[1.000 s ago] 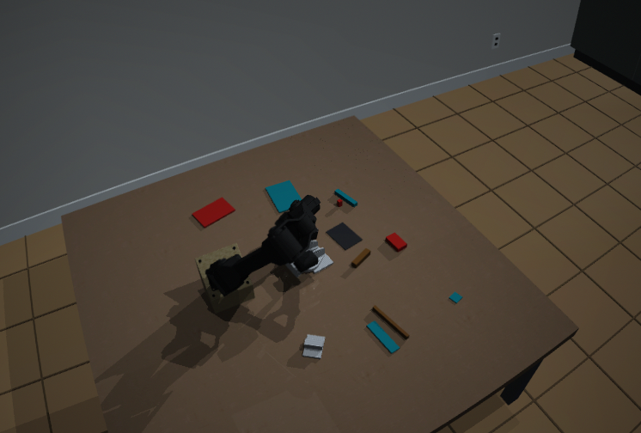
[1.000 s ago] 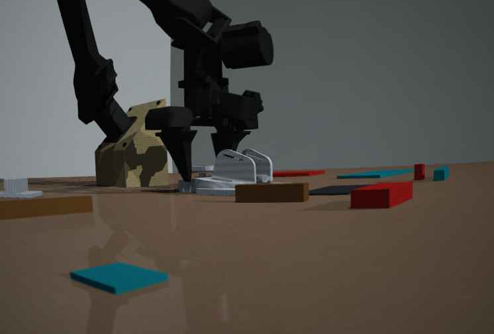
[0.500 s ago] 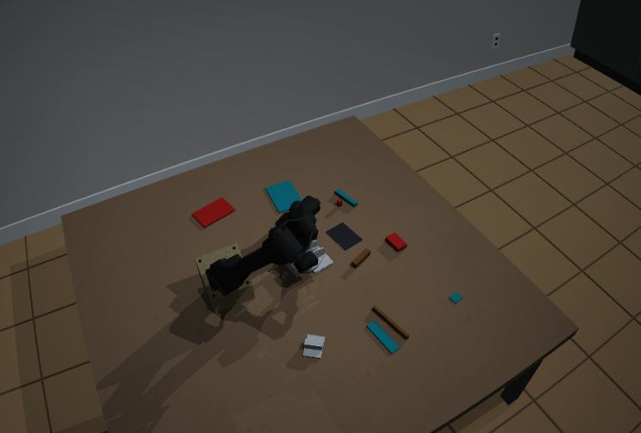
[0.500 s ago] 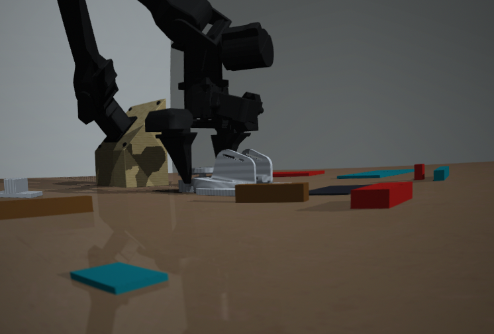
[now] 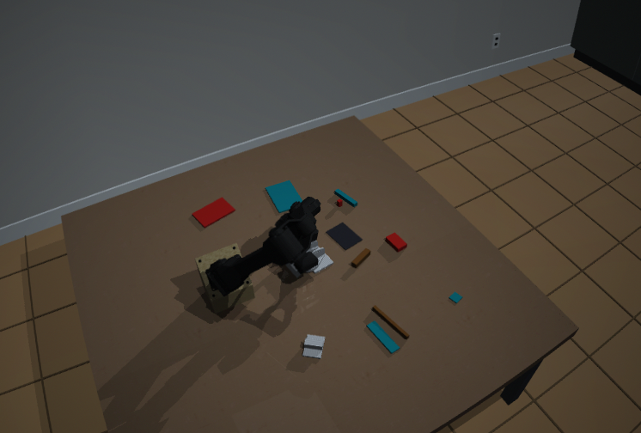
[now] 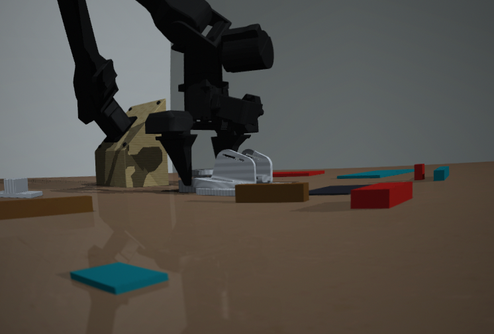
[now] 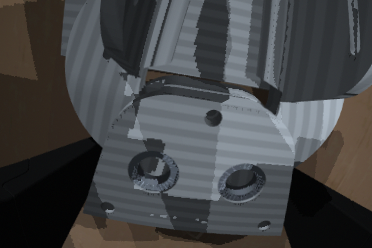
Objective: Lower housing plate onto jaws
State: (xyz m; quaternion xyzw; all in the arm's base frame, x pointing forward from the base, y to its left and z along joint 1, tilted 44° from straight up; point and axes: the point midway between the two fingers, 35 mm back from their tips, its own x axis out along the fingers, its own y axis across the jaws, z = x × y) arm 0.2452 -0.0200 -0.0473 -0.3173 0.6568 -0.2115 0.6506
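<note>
The housing plate (image 7: 175,125) (image 6: 202,171) is grey, with two large round holes and smaller ones. My gripper (image 7: 193,161) (image 6: 202,169) is shut on it, fingers wide at its two side edges. In the exterior view the plate looks about level, a little above the grey base (image 6: 214,191) (image 5: 322,263). Two upright slotted grey walls, the left wall (image 7: 127,15) and the right wall (image 7: 320,25), stand on the base just beyond the plate. The jaw stubs and pins under the plate are hidden. The arm covers most of the assembly in the top view.
A brown block (image 5: 361,258) (image 6: 271,192), a dark square (image 5: 344,235) and a red block (image 5: 396,240) (image 6: 381,195) lie near the base. A ridged white part (image 5: 314,345) (image 6: 16,187) lies apart. A large teal plate (image 5: 283,196) is behind the arm.
</note>
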